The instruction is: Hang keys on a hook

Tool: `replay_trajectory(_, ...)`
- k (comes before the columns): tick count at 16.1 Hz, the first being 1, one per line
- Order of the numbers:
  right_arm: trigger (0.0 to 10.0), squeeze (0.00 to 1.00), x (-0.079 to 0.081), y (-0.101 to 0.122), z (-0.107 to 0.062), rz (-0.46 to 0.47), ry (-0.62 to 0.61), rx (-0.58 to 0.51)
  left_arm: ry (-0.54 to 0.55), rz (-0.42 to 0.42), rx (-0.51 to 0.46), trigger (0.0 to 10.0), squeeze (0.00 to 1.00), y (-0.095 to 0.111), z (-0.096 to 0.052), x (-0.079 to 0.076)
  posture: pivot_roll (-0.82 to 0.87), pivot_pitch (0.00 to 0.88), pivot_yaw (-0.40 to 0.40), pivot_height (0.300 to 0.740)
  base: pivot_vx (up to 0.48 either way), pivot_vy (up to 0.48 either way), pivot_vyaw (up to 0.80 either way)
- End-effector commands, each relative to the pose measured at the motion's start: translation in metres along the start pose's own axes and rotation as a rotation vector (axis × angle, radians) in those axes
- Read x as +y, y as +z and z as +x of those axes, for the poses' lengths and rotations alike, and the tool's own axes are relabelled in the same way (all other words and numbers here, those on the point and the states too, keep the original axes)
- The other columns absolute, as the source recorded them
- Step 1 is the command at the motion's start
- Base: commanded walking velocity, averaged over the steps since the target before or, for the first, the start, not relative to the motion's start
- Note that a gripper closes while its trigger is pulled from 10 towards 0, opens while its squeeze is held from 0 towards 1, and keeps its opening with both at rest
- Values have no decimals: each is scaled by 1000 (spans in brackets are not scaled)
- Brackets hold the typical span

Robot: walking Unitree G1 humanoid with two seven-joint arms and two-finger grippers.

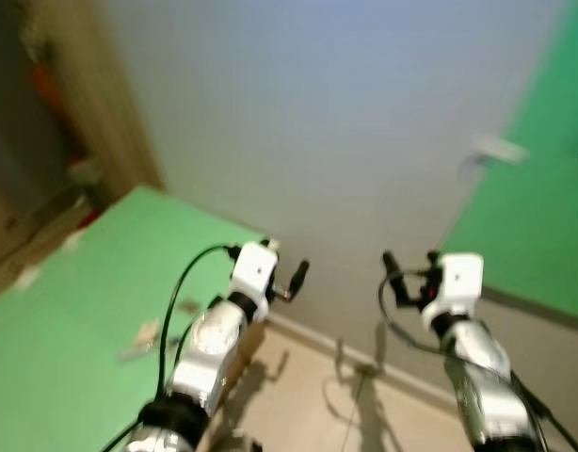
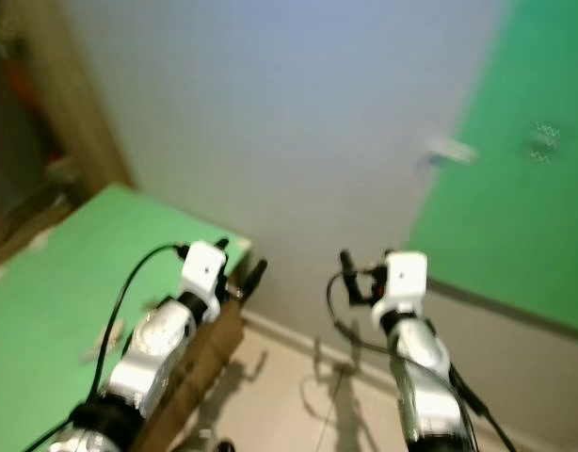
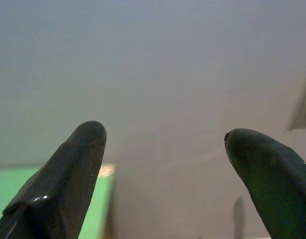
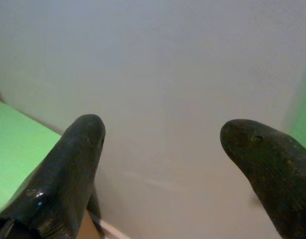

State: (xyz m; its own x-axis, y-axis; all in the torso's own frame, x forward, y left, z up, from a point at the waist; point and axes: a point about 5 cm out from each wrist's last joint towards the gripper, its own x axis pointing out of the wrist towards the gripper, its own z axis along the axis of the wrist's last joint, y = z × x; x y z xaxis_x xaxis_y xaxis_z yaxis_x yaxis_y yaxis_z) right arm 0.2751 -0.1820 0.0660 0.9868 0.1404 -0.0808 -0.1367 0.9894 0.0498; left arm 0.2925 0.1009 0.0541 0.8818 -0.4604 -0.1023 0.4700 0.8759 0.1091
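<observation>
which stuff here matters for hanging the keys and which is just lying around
For the job:
left pincer, open, empty
right pincer, open, empty
pale wall fitting, maybe the hook, too blurred to tell

Just there:
green table
blurred bits on it, unidentifiable
green panel

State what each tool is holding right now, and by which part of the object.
Nothing is held. The left tool and the right tool both stand open, with only the blank wall seen between their fingers.
</observation>
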Motion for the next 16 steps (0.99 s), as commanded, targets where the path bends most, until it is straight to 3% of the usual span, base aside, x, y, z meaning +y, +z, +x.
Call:
replay_trajectory(1, 10000, 0, -4, 2, 0, -5, -17, -19, 59, 7, -21, 10000, 0, 4, 0, 7, -58, 0, -6, 740, 0, 0, 556)
replay_trajectory(3, 10000, 0, -16, 7, -9, -20, -108, -82, 213, 8, -91, 10000, 0, 7, -14, 30, -70, 0, -5, 740, 0, 0, 541)
replay_trajectory(5, 10000, 0, -23, 1, -27, 19, -194, -100, 350, -63, -79, 10000, 0, -2, -33, 47, -74, 6, -7, 740, 0, 0, 534)
replay_trajectory(7, 10000, 0, -22, -7, -33, 69, -214, -69, 345, -76, -71, 10000, 0, -4, -36, 44, -75, 9, -6, 740, 0, 0, 534)
replay_trajectory(8, 10000, 0, -16, -13, -32, 86, -201, -48, 325, -70, -60, 10000, 0, -4, -30, 38, -81, 6, 2, 740, 0, 0, 531)
replay_trajectory(10, 10000, 0, -8, -13, -25, 81, -162, -48, 297, -52, -47, 10000, 0, -1, -19, 34, -83, 0, 8, 740, 0, 0, 538)
replay_trajectory(16, 10000, 0, -6, -12, -17, 57, -123, -30, 239, 23, -21, 10000, 0, -1, -14, 30, -92, 19, 22, 740, 0, 0, 535)
